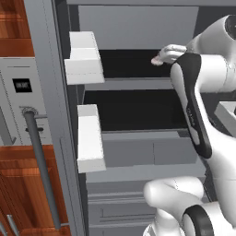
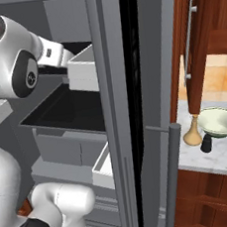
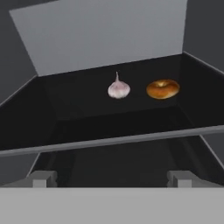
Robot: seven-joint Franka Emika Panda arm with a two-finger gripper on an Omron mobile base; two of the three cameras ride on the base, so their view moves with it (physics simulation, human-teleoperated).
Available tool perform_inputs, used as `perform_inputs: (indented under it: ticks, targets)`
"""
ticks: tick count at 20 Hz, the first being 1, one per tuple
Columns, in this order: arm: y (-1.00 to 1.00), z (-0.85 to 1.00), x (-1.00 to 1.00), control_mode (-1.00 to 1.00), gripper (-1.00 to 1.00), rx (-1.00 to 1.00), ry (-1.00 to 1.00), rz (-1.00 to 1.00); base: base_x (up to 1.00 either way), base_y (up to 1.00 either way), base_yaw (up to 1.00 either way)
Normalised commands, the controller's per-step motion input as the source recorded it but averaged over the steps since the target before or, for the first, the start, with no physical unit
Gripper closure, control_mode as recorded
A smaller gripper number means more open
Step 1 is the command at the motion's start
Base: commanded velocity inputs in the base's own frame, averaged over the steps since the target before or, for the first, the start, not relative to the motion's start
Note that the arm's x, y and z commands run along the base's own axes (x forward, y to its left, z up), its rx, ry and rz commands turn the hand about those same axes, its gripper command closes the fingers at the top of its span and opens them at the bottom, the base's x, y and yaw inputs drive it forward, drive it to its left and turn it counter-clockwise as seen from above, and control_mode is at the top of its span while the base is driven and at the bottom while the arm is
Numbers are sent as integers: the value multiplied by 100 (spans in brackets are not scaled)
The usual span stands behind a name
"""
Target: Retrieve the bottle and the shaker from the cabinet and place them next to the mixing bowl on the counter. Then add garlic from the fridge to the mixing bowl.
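On the far left of the left base view stood reddish-brown wood fronts (image 1: 14, 27), with clear grain and a darker shelf line across them. Under them was a pale grey appliance panel (image 1: 18, 106) that carried a small black display (image 1: 22, 85). Lower down, more wood panels (image 1: 18, 184) followed, with thin silver handles (image 1: 9, 226) at the bottom edge. On the far right of the right base view, a tiled wall (image 2: 222, 80) showed tan and orange squares with pale joints. The light was soft and even.

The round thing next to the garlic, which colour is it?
Golden brown with a glossy top: the bagel, right of the garlic, clearest in the hand view.
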Motion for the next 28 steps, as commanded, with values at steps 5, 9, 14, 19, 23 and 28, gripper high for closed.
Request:
perform_inputs:
  ticks: [5,9,14,19,23,28]
  targets:
    - [-6,-16,24,-100,-100,0,0,0,0,0,0]
    - [0,-40,29,-100,-100,-7,0,0,0,0,0]
    - [0,-34,32,-100,-100,-1,0,0,0,0,0]
    - [-1,-9,41,-100,-100,0,0,0,0,0,0]
    - [-4,0,46,-100,-100,0,0,0,0,0,0]
    - [-6,0,36,-100,-100,0,0,0,0,0,0]
